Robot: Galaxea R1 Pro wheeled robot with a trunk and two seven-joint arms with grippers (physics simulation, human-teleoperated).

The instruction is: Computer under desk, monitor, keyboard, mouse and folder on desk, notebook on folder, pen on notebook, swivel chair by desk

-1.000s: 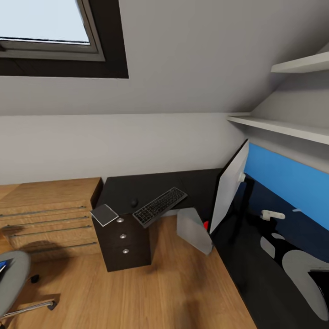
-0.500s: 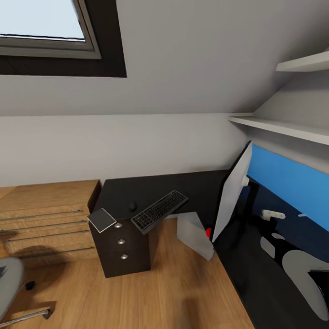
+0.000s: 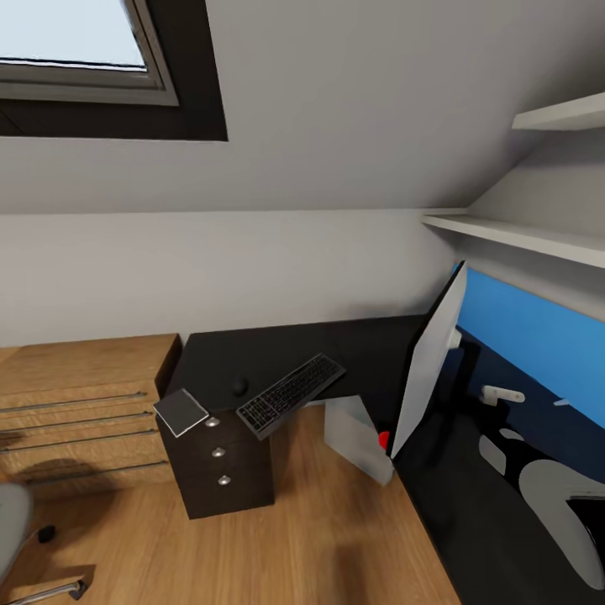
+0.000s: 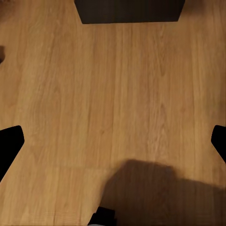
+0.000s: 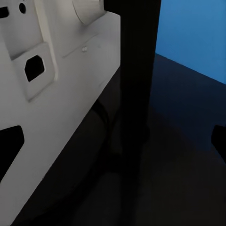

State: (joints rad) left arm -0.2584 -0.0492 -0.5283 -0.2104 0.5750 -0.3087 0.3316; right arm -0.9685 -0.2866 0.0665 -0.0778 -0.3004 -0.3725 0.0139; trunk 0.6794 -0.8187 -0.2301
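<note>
While the slim grey keyboard overhangs the glossy black worktop, both grippers stand wide, holding nothing; the robot should grasp it level and slide it monitor-ward.

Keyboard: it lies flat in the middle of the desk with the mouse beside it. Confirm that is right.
Not quite. In the head view the keyboard is tilted, hanging over the front edge of the desk above the black drawer cabinet, not flat in the middle. The mouse does sit beside it on the desk.
</note>
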